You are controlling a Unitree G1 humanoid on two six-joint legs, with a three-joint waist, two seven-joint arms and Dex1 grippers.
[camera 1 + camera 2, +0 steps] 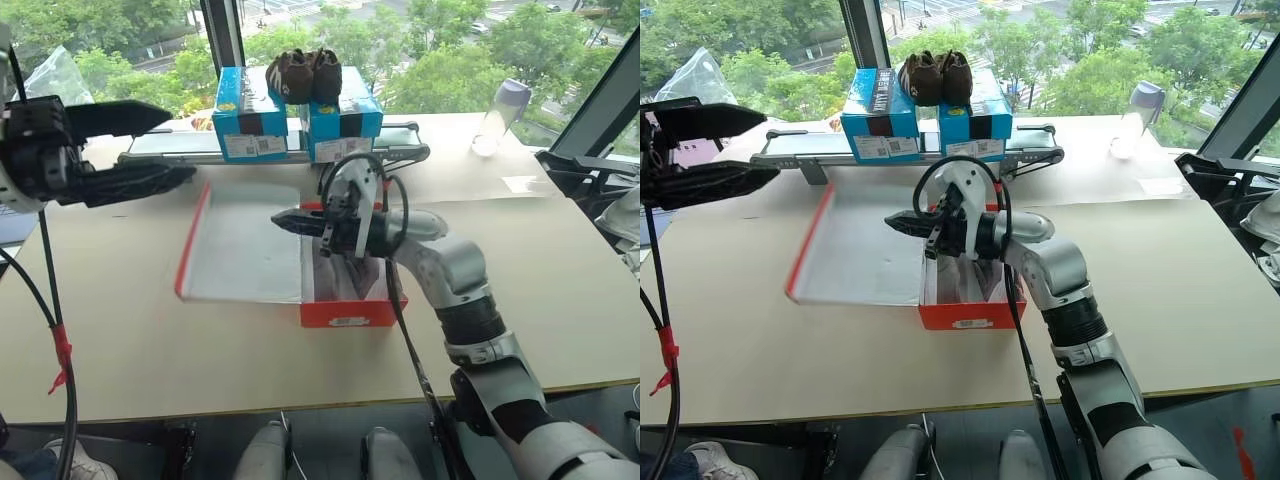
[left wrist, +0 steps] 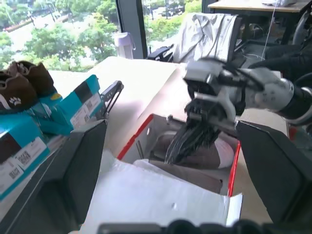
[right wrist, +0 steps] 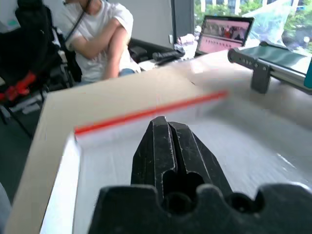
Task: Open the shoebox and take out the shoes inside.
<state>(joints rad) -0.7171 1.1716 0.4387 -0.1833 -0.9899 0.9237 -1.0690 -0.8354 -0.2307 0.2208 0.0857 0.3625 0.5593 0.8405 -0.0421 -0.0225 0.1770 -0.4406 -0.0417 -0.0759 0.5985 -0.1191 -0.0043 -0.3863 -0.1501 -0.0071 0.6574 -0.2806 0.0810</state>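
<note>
So the shoebox (image 1: pixel 345 300) sits around the middle of the left eye view on the big tan table (image 1: pixel 520 300), lid (image 1: pixel 240 245) flopped all the way open to the left side of the frame, white inside facing up with a red edge showing along it. The white label is on the box's near red end. The shoes (image 2: pixel 195 158) are still inside; from the left wrist view you can see a grey-taupe one with a white sole lying in the box, partly tucked behind white wrapping paper (image 2: pixel 161 195). The right gripper (image 1: pixel 285 218) is hanging just above the box's left wall, center of frame, pointing toward the left side of the picture out over the lid. Its two black fingers are pressed tight together with nothing between them, and the right wrist view confirms that. The left gripper (image 1: pixel 165 145) is up in the upper left of the frame, well clear of the box, fingers spread wide apart and holding nothing. At the top center, two blue boxes (image 1: pixel 295 115) with a dark brown pair of shoes (image 1: pixel 303 75) on top sit on a small conveyor thing (image 1: pixel 400 145), and a plastic bottle (image 1: pixel 500 115) stands at upper right.
</note>
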